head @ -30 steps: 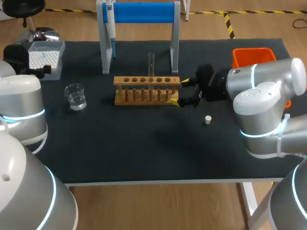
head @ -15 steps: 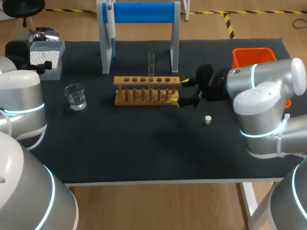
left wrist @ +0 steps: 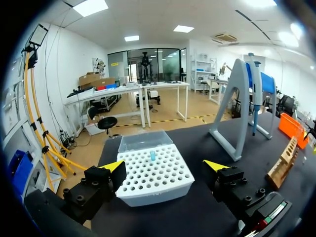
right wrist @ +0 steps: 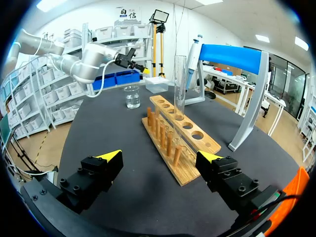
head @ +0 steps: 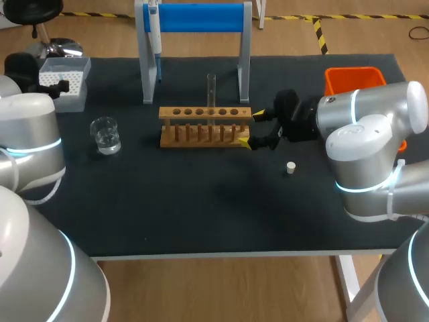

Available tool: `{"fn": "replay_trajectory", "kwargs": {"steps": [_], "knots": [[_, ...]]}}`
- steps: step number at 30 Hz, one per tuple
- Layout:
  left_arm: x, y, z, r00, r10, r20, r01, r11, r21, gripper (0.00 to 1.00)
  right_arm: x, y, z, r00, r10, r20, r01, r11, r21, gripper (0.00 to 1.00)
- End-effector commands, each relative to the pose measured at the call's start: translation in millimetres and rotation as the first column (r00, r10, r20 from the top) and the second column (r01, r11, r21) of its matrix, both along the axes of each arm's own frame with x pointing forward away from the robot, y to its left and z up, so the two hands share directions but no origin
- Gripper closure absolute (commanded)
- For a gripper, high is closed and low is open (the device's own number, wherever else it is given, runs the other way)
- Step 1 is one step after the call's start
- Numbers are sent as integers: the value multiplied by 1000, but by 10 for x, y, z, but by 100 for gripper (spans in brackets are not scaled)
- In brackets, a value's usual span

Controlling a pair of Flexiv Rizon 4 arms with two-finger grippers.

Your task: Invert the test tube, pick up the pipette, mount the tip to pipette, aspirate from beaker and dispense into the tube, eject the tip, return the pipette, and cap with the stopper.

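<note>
Standing upright in rack [right wrist: 183,174], test tube [right wrist: 179,84] ahead of spread right claw [right wrist: 160,156].

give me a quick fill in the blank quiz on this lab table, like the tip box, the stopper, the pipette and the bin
1. The left gripper hovers over the tip box with its fingers ____.
2. The small stopper lying on the table is ____ in colour.
3. The pipette hangs on a stand whose top bar is ____.
4. The bin at the table's right end is ____.

Missing words: open; white; blue; orange.
</note>
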State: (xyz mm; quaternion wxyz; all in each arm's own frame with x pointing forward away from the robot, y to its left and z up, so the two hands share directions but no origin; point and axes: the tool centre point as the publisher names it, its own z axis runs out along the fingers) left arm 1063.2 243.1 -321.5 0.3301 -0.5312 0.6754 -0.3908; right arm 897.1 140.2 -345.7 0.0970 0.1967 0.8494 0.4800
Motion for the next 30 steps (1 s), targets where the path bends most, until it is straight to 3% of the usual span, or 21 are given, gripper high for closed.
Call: {"fn": "replay_trajectory", "kwargs": {"steps": [1, 28, 30], "knots": [[102, 1, -74, 1000, -6, -2, 6, 1000, 0, 0, -4, -6, 3, 1000, 0, -1, 0, 1000, 0, 0], [383, -63, -259, 999, -33, -42, 33, 999, 8, 0, -4, -6, 3, 1000, 0, -1, 0, 1000, 0, 0], [402, -62, -267, 999, -33, -44, 33, 999, 9, 5, -4, -6, 3, 1000, 0, -1, 0, 1000, 0, 0]]}}
